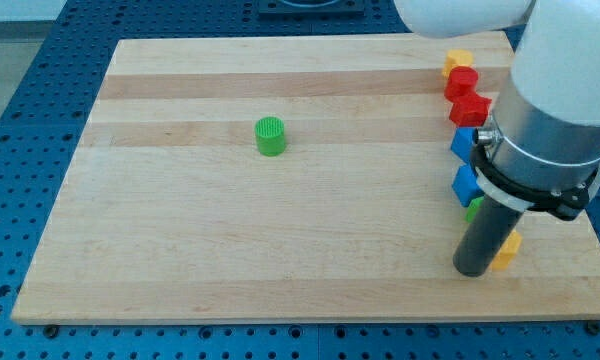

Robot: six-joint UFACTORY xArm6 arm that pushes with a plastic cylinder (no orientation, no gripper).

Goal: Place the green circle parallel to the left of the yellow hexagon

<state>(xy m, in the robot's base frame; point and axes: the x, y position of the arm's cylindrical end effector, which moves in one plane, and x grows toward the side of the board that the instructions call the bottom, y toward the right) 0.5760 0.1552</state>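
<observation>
The green circle (270, 136) is a small green cylinder standing alone on the wooden board (230, 240), left of centre in the upper half. A yellow block (508, 249), its shape mostly hidden, peeks out just right of my rod near the view's lower right. My tip (472, 270) rests on the board, touching or almost touching that yellow block's left side. The green circle lies far to the left of my tip and higher in the view. The arm's grey body hides part of the right edge.
Along the board's right edge from the top: a yellow block (458, 61), two red blocks (461, 81) (470, 108), two blue blocks (464, 143) (467, 184), and a bit of a green block (474, 209) behind the rod. Blue perforated table surrounds the board.
</observation>
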